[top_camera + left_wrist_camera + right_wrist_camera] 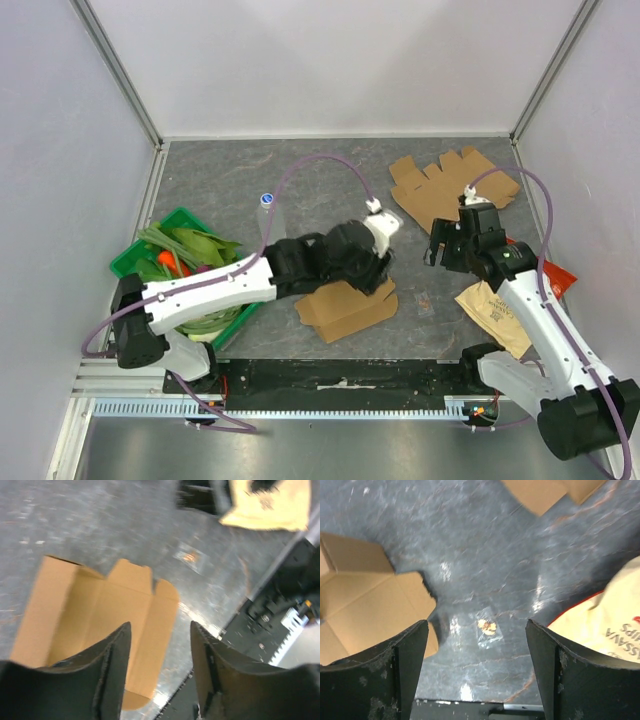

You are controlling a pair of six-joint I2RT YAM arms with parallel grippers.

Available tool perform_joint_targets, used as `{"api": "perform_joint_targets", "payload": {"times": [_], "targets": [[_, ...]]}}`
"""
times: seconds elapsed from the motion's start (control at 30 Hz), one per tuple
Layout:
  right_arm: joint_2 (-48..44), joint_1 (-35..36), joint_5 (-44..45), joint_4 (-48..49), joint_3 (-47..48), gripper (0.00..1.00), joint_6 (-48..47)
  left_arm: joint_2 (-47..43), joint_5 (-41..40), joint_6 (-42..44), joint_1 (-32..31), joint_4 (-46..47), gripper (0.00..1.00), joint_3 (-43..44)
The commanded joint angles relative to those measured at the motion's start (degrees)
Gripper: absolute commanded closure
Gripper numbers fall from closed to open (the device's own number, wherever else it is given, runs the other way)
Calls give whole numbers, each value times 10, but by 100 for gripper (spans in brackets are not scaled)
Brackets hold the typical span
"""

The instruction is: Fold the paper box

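The paper box point(345, 308) is brown cardboard, partly folded with its flaps open, and lies on the dark mat near the front middle. My left gripper point(384, 268) hovers just over the box's back right corner. In the left wrist view the box point(95, 625) lies below and left of the left gripper point(160, 630), whose jaws stand apart with nothing between them. My right gripper point(437, 255) hangs to the right of the box, wide open and empty. In the right wrist view the right gripper point(476, 625) is over bare mat, with the box point(360, 605) at its left.
A flat unfolded cardboard sheet point(450, 185) lies at the back right. A chips bag point(495, 315) sits under the right arm. A green basket of vegetables point(133, 257) stands at the left, a small bottle point(267, 212) behind it. A scrap of clear plastic point(486, 626) lies on the mat.
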Motion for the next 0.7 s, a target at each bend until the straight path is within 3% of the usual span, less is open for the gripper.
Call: {"api": "perform_joint_targets", "payload": {"times": [0.0,0.03,0.13,0.23,0.33,0.53,0.63,0.67], "targets": [[-25,0,-158,38,-62,13,-21,33,16,44,-86,3,41,-13],[-21,0,-255,57,-83,14,-21,33,-5,39,-93,11,41,-33],[3,3,-326,128,-152,18,-2,0,12,36,-98,101,42,-119],[29,14,-329,188,-187,25,16,-27,41,38,-98,171,40,-186],[78,48,-304,227,-204,33,29,-9,51,44,-102,182,35,-203],[124,71,-298,327,-247,45,70,19,9,91,-110,205,33,-216],[134,73,-286,336,-250,67,75,54,-29,131,-112,207,29,-209],[137,73,-295,336,-249,92,80,66,-46,151,-117,205,25,-205]]}}
